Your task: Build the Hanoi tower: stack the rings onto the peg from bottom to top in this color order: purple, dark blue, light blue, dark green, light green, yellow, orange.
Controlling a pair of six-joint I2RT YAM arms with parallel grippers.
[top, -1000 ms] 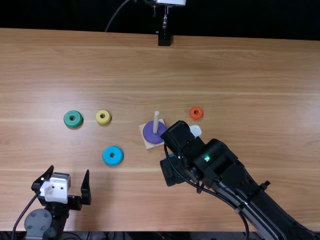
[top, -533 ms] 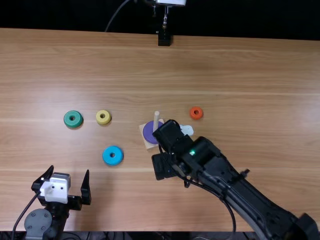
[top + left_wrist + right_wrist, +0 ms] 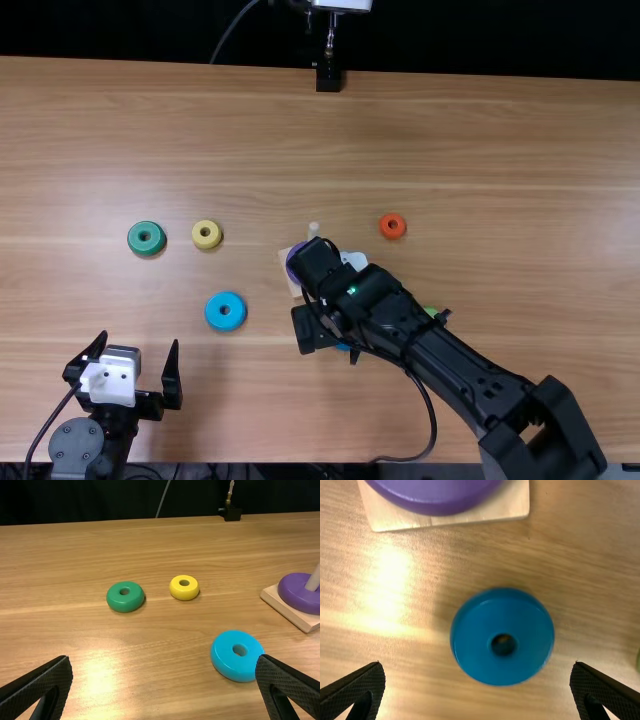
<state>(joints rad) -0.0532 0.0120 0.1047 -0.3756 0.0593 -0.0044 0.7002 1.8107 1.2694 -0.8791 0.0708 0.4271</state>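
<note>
In the top view my right gripper point(image 3: 318, 290) hangs just on the near side of the pegged base, hiding part of the purple ring point(image 3: 291, 262) around the peg point(image 3: 313, 229). In the right wrist view that gripper point(image 3: 477, 665) is open, with the dark blue ring point(image 3: 502, 615) flat on the table between and beyond its fingertips, untouched. My left gripper point(image 3: 140, 341) stands open and empty at the near left; in its wrist view this gripper point(image 3: 164, 660) has the light blue ring point(image 3: 227, 660) beyond its fingers. Dark green point(image 3: 146, 238), yellow point(image 3: 207, 235) and orange point(image 3: 393, 226) rings lie loose.
A light green ring point(image 3: 431, 311) is partly covered by the right arm, which crosses the near right of the table. A black mount point(image 3: 329, 76) stands at the table's far edge. The wooden base point(image 3: 287, 610) carries the peg.
The right gripper has moved left in the top view, now covering more of the purple ring. The light green ring has come partly into sight behind the arm. The left arm has kept still.
</note>
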